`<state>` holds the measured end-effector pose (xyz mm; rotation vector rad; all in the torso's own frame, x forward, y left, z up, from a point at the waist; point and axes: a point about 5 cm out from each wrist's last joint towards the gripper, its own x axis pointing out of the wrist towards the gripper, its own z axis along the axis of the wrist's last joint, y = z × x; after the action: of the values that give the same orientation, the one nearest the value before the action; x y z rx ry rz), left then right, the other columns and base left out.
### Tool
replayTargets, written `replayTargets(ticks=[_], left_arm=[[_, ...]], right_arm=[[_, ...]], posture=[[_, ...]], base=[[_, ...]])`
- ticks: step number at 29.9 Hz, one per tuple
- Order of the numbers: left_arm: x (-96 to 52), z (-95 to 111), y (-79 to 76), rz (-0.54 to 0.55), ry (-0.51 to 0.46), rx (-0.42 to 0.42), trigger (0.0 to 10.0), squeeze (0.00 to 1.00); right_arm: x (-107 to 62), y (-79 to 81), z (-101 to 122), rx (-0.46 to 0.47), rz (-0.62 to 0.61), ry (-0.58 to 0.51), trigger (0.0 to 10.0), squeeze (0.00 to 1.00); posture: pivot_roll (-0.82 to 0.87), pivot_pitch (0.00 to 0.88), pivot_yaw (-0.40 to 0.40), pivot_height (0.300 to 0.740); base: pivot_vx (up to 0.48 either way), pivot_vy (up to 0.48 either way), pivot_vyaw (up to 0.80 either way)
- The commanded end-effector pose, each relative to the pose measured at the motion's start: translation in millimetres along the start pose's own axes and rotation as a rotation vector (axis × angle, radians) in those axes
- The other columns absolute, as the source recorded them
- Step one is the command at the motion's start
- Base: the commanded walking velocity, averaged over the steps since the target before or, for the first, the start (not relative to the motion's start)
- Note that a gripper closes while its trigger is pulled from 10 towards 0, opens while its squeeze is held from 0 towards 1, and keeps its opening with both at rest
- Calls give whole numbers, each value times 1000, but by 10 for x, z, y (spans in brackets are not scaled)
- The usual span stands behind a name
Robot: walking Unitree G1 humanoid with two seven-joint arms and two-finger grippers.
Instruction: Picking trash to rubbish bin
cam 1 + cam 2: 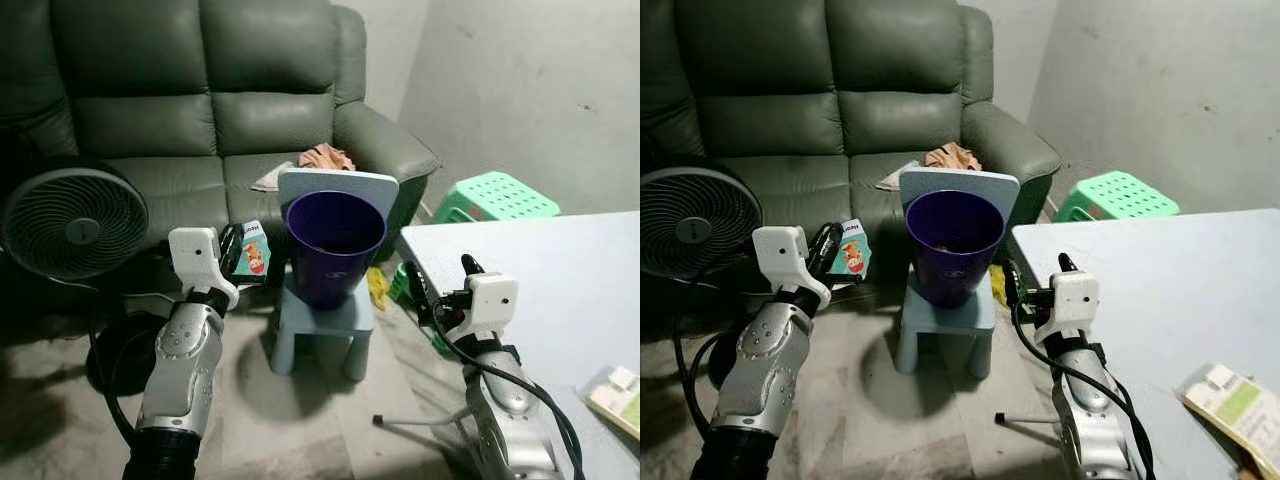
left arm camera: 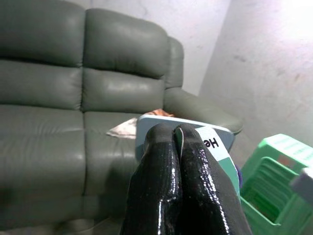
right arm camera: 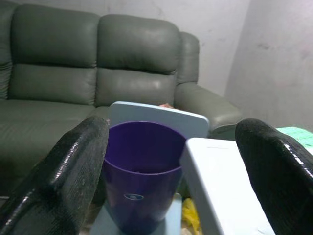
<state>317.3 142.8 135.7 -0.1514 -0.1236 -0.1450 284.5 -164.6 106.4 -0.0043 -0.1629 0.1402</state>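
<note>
The left gripper [image 1: 238, 255] is raised in front of the sofa [image 1: 200, 110], and its two black fingers [image 2: 166, 186] are pressed together on a small carton [image 1: 255, 250] with a white and green face. The carton is held upright, just to the left of the purple bin [image 1: 335, 245] and about level with its rim, not yet over the opening. The bin stands on a small light blue chair [image 1: 320, 325], with its pale blue backrest behind it.

The right gripper [image 1: 1012, 282] is on the other side of the bin, near the corner of the white table [image 1: 540, 280]. Its fingers [image 3: 63, 181] are spread wide and hold nothing; the bin is seen between them.

To the left of the left gripper stands a black fan [image 1: 72, 222], and beyond the right gripper a green stool [image 1: 497, 197].
</note>
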Motion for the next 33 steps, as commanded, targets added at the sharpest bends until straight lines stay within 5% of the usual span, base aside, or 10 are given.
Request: replayTargets(ticks=[1,33], left_arm=[[35,-4,-41,-23,12,-5,10000,0],[53,-4,-49,-19,9,-27,10000,0]], right_arm=[[1,-28,14,-3,-8,-3,10000,0],[-10,-17,9,1,-5,-3,10000,0]], posture=[[10,0,-98,740],[8,0,-98,740]], base=[[0,0,0],[0,269,0]])
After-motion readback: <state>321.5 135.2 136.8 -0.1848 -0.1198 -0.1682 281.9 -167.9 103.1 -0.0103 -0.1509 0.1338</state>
